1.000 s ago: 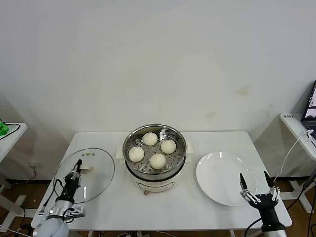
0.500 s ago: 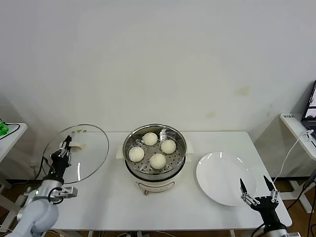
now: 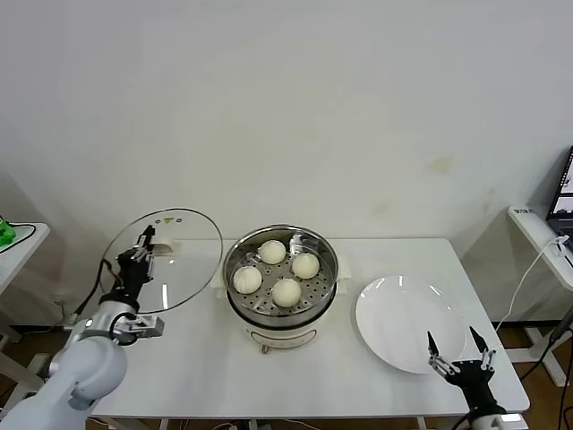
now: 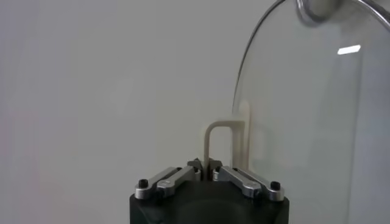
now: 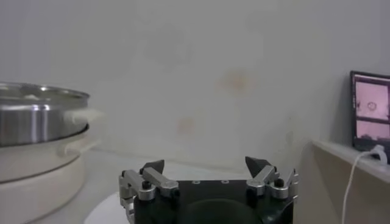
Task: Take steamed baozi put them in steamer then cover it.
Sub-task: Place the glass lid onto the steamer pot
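Several cream-white steamed baozi (image 3: 286, 291) lie on the perforated tray inside the shiny steel steamer (image 3: 279, 315), which stands uncovered at the table's middle. My left gripper (image 3: 141, 248) is shut on the cream handle (image 4: 220, 135) of the round glass lid (image 3: 170, 264) and holds it tilted in the air, left of the steamer. In the left wrist view the glass lid (image 4: 317, 115) stands close before the camera. My right gripper (image 3: 455, 353) hangs open and empty at the table's front right, by the plate. From the right wrist view the steamer (image 5: 38, 119) shows side-on.
A flat white plate (image 3: 407, 324) lies bare to the right of the steamer. The white table (image 3: 206, 367) ends close in front of both arms. A side shelf with a screen (image 5: 370, 112) stands at the far right.
My left gripper has lifted the lid off the table and carried it up and rightward toward the steamer. The right gripper has sunk back toward the front edge.
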Motion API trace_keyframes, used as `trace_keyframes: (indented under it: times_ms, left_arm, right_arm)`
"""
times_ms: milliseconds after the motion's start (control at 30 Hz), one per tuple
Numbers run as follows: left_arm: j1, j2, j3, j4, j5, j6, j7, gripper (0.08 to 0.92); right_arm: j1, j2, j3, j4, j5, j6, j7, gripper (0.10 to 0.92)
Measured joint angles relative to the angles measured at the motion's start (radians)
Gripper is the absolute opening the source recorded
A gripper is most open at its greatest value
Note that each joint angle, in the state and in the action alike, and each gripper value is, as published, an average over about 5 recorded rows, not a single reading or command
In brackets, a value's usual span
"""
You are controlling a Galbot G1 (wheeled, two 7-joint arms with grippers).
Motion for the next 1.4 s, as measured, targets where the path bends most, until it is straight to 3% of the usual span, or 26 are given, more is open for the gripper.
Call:
trace_keyframes:
  times_ms: [267,767,1400]
  left_arm:
    - [-0.137,-0.042,0.144,0.014,0.014,0.077,0.052,0.134]
    - [-0.334,-0.219,0.355,0.085,0.148,0.162,0.155,0.134]
    - [-0.36,-0.384,0.458,0.103,0.371,0.228,0.302,0.134]
  right_arm:
    - [0.016,0.056,-0.019,-0.014,-0.089,-0.008,0.021,0.823]
    - [0.04,0.095,-0.024,-0.027,-0.162,-0.022,0.035,0.823]
    - [0.049,0.106,-0.034,-0.044,-0.186,-0.022,0.036,0.823]
